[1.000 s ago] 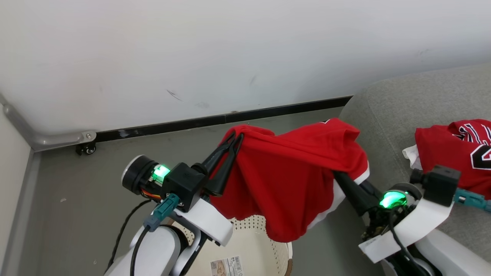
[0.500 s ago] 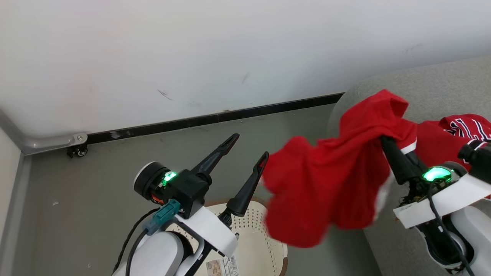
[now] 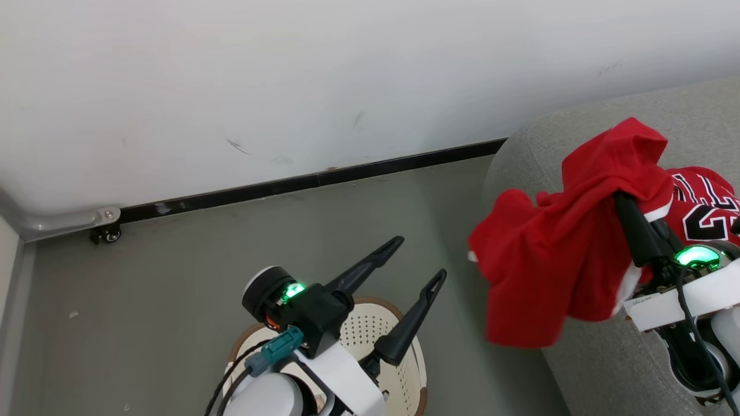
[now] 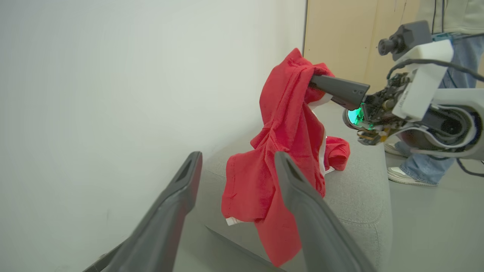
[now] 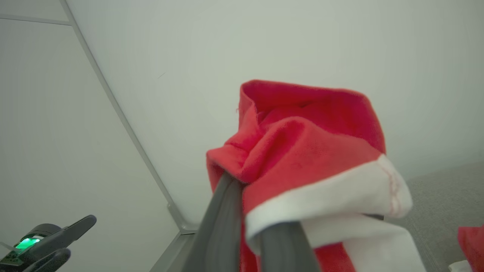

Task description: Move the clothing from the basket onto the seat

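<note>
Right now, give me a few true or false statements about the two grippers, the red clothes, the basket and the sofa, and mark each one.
1. The left gripper is open and holds nothing. True.
2. The right gripper is open. False: it is shut on the red garment.
3. The red garment lies spread flat on the sofa. False: it hangs from the right gripper, at the sofa's rounded edge.
4. A jersey with black-and-white lettering lies on the sofa. True.
5. The basket stands on the sofa. False: it stands on the floor, beside the sofa.
</note>
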### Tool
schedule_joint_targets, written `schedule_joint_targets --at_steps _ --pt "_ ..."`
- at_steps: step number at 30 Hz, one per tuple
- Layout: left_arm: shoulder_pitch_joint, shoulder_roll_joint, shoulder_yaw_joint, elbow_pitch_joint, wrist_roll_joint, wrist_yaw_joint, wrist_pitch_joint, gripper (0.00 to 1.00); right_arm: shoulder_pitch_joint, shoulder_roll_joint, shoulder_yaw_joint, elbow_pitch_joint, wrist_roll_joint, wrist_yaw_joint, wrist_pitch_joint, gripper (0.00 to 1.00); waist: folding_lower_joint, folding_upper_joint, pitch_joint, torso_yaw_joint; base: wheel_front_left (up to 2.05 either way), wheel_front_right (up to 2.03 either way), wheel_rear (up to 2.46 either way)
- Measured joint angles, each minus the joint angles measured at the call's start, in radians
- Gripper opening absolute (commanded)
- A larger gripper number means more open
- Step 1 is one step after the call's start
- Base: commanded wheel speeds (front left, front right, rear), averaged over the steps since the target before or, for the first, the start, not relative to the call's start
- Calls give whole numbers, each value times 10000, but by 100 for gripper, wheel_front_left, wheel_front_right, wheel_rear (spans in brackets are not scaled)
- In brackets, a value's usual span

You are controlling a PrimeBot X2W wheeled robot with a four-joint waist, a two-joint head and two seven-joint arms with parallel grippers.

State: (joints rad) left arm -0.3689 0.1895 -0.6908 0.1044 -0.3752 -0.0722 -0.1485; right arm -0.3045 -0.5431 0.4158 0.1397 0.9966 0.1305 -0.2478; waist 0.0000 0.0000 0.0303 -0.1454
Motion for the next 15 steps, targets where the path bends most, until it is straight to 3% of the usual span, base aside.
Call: schedule_joint_targets --at_steps 15 --pt "51 -132 -617 -44 -2 -259 163 100 424 10 -301 -81 -284 0 0 0 0 0 -18 -413 0 0 0"
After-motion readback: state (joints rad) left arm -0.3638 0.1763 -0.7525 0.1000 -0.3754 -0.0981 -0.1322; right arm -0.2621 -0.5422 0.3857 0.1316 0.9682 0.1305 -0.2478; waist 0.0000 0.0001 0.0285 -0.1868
